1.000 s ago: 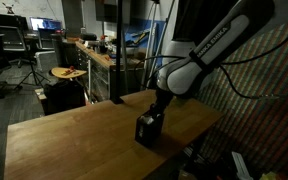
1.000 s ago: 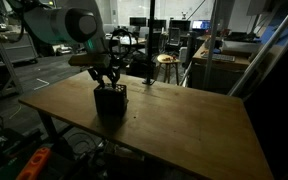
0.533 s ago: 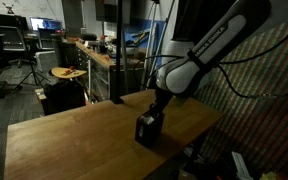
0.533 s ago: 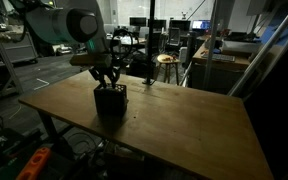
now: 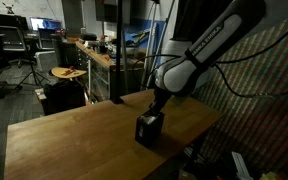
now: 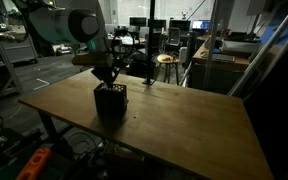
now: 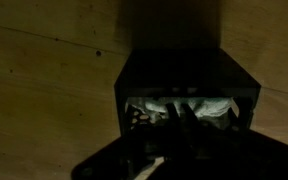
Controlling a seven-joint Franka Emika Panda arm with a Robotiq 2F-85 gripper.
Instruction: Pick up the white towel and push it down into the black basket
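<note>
My gripper [image 6: 106, 76] just went from spread to pinched together, tips in the basket [image 6: 110, 102] mouth, on the towel [image 7: 210, 105] sitting inside; can't tell if cloth is caught, stuffing looks nearly done.

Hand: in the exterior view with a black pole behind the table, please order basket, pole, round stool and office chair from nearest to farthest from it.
From the hand, in an exterior view:
1. Basket, directly below it.
2. Pole, at the table's far edge.
3. Round stool, beyond the table.
4. Office chair, farthest back in the room.
</note>
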